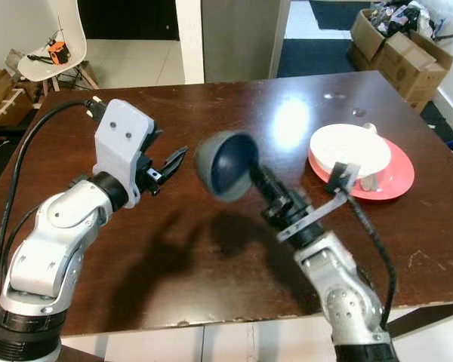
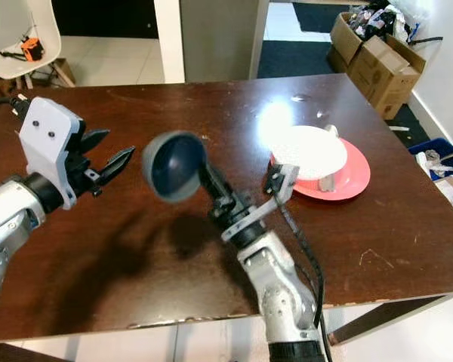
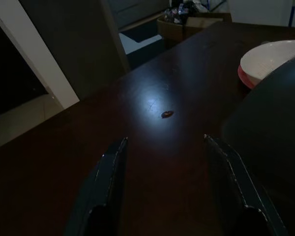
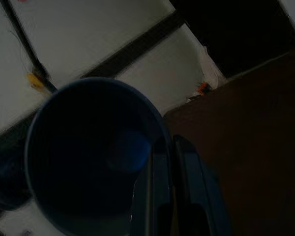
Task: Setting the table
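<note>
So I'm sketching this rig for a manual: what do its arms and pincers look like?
Both arms are silver with black joint rings. The left pincer has two long black fingers behind a white box with two dark dots and a thick black cable. The right pincer is black, with a thinner cable.

Dark table [image 1: 211, 302]: wide bare stretch across middle & near edge, room for either arm to pass. Obstacles: white bowl [image 1: 349, 149] stacked on red plate [image 1: 396, 177] at robot's right side, and dark blue bowl [image 1: 228, 164] held up over table centre by right gripper [image 1: 258, 179], w/ left gripper [image 1: 166, 167] just beside it. Far edge of table also bare.
</note>
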`<state>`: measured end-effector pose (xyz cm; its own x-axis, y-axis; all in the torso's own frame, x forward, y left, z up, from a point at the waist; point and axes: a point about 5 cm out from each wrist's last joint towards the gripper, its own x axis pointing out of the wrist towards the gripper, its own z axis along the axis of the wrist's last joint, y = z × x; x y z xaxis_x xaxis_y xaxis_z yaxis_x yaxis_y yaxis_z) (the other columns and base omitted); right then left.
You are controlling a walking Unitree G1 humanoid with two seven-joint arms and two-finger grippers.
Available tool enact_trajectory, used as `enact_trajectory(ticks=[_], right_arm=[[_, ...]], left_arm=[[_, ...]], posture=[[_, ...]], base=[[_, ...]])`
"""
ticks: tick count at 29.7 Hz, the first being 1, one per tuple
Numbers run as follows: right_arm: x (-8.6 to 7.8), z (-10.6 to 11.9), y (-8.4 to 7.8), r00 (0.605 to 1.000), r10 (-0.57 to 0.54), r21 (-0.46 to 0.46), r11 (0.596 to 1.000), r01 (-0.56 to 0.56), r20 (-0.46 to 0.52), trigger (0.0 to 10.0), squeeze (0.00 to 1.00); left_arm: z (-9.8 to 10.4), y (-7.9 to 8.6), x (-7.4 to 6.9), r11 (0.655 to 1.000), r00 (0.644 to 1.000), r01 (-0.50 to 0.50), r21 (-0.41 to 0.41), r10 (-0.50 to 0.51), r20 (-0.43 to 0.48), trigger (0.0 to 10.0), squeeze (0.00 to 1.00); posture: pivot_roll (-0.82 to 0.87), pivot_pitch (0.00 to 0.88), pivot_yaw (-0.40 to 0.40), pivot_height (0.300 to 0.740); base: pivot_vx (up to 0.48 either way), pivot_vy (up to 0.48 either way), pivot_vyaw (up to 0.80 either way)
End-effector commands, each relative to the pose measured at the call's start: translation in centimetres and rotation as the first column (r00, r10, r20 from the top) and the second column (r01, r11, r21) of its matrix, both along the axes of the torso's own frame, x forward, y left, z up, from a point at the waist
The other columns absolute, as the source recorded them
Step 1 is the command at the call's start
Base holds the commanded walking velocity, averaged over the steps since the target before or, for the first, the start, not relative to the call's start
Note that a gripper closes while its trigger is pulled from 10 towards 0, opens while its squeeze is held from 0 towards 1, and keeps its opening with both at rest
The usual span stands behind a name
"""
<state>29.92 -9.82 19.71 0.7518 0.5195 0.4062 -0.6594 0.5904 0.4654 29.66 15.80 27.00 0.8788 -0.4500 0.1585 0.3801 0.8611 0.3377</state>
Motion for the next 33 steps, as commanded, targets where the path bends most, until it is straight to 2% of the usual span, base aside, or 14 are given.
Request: enact_trajectory(ticks=[1, 3, 4, 5, 8, 10, 11, 12, 17, 23, 33], right_arm=[[-0.1, -0.9, -0.2, 0.998, -0.041, -0.06, 0.997, 0.038, -0.037, 10.0, 0.0], [0.2, -1.1, -0.5, 0.995, -0.084, -0.073, 0.994, 0.081, -0.049, 10.0, 0.0], [0.7, -1.6, -1.3, 0.982, -0.175, -0.104, 0.98, 0.167, -0.069, 10.0, 0.0], [0.7, -1.6, -1.3, 0.982, -0.175, -0.104, 0.98, 0.167, -0.069, 10.0, 0.0], [1.1, -2.1, -2.6, 0.944, -0.323, -0.165, 0.937, 0.309, -0.069, 10.0, 0.0], [1.2, -2.0, -2.9, 0.934, -0.351, -0.16, 0.927, 0.338, -0.061, 10.0, 0.0], [1.2, -2.0, -2.9, 0.934, -0.351, -0.16, 0.927, 0.338, -0.061, 10.0, 0.0], [1.3, -1.5, -3.2, 0.929, -0.368, -0.164, 0.919, 0.358, -0.036, 10.0, 0.0], [1.5, -1.0, -3.0, 0.93, -0.368, -0.194, 0.912, 0.36, -0.004, 10.0, 0.0], [1.7, -0.9, -2.8, 0.926, -0.378, -0.211, 0.904, 0.372, 0.011, 10.0, 0.0], [1.7, -1.4, -2.4, 0.925, -0.381, -0.226, 0.9, 0.372, 0.004, 10.0, 0.0]], left_arm=[[-0.8, 0.5, 0.1, 0.999, 0.999, -0.036, 0.012, 0.036, -0.01, 10.0, 0.0], [-0.9, 0.7, 0.2, 0.999, 0.999, -0.051, 0.004, 0.051, -0.009, 10.0, 0.0], [-1.0, 1.0, 0.2, 0.997, 0.997, -0.08, -0.015, 0.08, -0.004, 10.0, 0.0], [-1.0, 1.0, 0.2, 0.997, 0.997, -0.08, -0.015, 0.08, -0.004, 10.0, 0.0], [-1.8, 1.5, 0.0, 0.993, 0.993, -0.117, -0.023, 0.116, -0.016, 10.0, 0.0], [-2.5, 1.6, -0.2, 0.992, 0.992, -0.121, -0.027, 0.12, -0.039, 10.0, 0.0], [-2.5, 1.6, -0.2, 0.992, 0.992, -0.121, -0.027, 0.12, -0.039, 10.0, 0.0], [-4.2, 1.5, -0.7, 0.99, 0.987, -0.134, -0.046, 0.129, -0.093, 10.0, 0.0], [-5.3, 1.5, -0.5, 0.98, 0.978, -0.187, -0.075, 0.178, -0.113, 10.0, 0.0], [-5.7, 1.4, -0.1, 0.966, 0.97, -0.225, -0.127, 0.21, -0.121, 10.0, 0.0], [-6.3, 1.2, 0.0, 0.955, 0.962, -0.258, -0.144, 0.24, -0.131, 10.0, 0.0]], posture=[[0.1, 0.088, 0.094, 0.74], [0.1, 0.086, 0.093, 0.74], [0.1, 0.081, 0.092, 0.74], [0.1, 0.081, 0.092, 0.74], [0.09, 0.074, 0.094, 0.74], [0.09, 0.072, 0.095, 0.74], [0.09, 0.072, 0.095, 0.74], [0.08, 0.063, 0.092, 0.74], [0.08, 0.056, 0.082, 0.74], [0.07, 0.051, 0.072, 0.74], [0.07, 0.046, 0.071, 0.74]], base=[[0.0, 0.0, 0.0], [0.0, 0.0, 0.0], [0.0, 0.0, 0.0], [0.0, 0.0, 0.0], [0.0, 0.0, 0.0], [0.0, 0.0, 0.0], [0.0, 0.0, 0.0], [0.0, 0.0, 0.0], [0.0, 0.0, 0.0], [0.0, 0.0, 0.0], [0.0, 0.0, 0.0]])
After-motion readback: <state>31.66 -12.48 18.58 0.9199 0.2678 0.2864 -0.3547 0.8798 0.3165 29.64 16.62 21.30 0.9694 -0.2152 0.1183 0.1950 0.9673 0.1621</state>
